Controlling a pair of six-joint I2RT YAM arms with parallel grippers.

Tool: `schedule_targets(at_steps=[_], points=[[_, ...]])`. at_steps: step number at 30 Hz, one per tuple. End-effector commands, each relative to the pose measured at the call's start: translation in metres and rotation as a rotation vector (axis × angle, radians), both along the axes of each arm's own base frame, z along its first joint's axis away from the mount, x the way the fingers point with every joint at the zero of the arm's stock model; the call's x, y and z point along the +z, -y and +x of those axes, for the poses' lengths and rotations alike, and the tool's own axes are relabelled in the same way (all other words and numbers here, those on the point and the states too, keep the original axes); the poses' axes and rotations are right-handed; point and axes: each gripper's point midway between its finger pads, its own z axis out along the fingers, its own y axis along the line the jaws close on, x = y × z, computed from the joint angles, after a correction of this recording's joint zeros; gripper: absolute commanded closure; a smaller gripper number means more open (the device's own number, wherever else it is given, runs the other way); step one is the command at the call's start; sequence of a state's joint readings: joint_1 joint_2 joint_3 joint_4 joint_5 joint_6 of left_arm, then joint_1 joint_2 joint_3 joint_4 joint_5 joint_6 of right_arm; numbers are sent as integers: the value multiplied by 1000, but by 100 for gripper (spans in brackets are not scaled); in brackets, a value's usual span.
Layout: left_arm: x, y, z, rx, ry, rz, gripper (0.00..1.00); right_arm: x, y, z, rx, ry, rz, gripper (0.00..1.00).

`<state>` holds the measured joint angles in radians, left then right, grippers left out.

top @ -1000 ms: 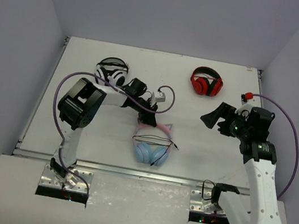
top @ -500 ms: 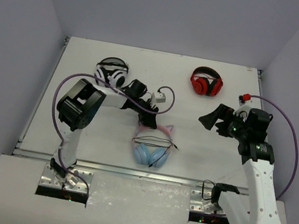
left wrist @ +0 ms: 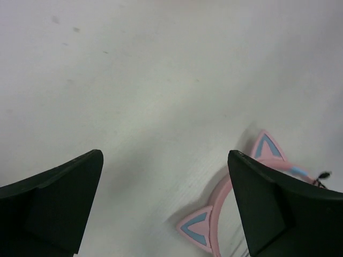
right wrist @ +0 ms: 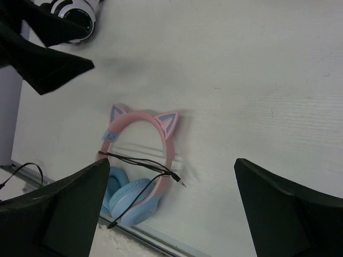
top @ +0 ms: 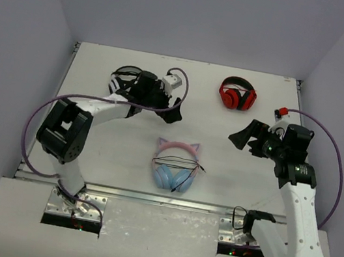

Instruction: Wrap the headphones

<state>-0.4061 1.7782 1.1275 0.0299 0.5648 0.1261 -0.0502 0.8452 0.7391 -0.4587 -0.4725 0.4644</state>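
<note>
From above, the headphones [top: 174,165] lie on the worktop [top: 89,148]. My left hand [top: 155,109] is spread beyond them and my right hand [top: 245,135] is spread to their right, both clear to regrasp.

Left wrist: only the eared band shows.

Right wrist: the cable [right wrist: 136,159] seems loosely wound.

A second ago my left hand pinched at the band.

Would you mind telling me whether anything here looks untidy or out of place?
Only the thin black cable of the pink cat-ear headphones with light blue earcups: it drapes loosely across them, plug end sticking out sideways, one strand trailing over an earcup.
</note>
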Motion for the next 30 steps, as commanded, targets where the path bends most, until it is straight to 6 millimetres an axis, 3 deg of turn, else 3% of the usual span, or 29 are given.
schedule_targets(at_steps=[1,2,3,4,5,6,7,8,10,11,12,17,18,21,23,30], points=[[102,-67,55,578,177,-39,0,23,14,8,-41,74,-96,1],[110,-95,51,738,142,15,0,21,23,3,-70,58,-165,1],[146,-139,44,981,206,5,0,16,40,3,-169,52,-311,1],[156,-162,33,1094,211,24,0,12,48,-3,-197,35,-391,1],[153,-192,10,1218,184,98,0,16,59,-8,-233,64,-475,1],[183,-227,-15,1378,247,59,0,17,59,-12,-235,82,-532,1],[187,-242,-31,1418,260,70,0,22,77,-21,-318,84,-601,1],[192,-267,-61,1480,287,73,0,32,80,-25,-341,102,-610,1],[194,-289,-90,1537,317,76,0,48,82,-40,-345,125,-592,1],[182,-294,-102,1523,322,109,0,52,79,-44,-321,139,-579,1],[195,-300,-120,1524,363,53,0,54,77,-50,-296,145,-573,1],[196,-311,-161,1476,442,-6,0,80,81,-79,-267,217,-571,1],[186,-310,-162,1460,441,-6,0,83,87,-86,-281,206,-585,1],[186,-306,-172,1413,491,-86,0,86,94,-95,-300,226,-599,1],[194,-306,-177,1396,526,-132,0,85,91,-97,-278,245,-593,1],[189,-307,-177,1409,509,-120,0,81,90,-93,-282,249,-589,1]])
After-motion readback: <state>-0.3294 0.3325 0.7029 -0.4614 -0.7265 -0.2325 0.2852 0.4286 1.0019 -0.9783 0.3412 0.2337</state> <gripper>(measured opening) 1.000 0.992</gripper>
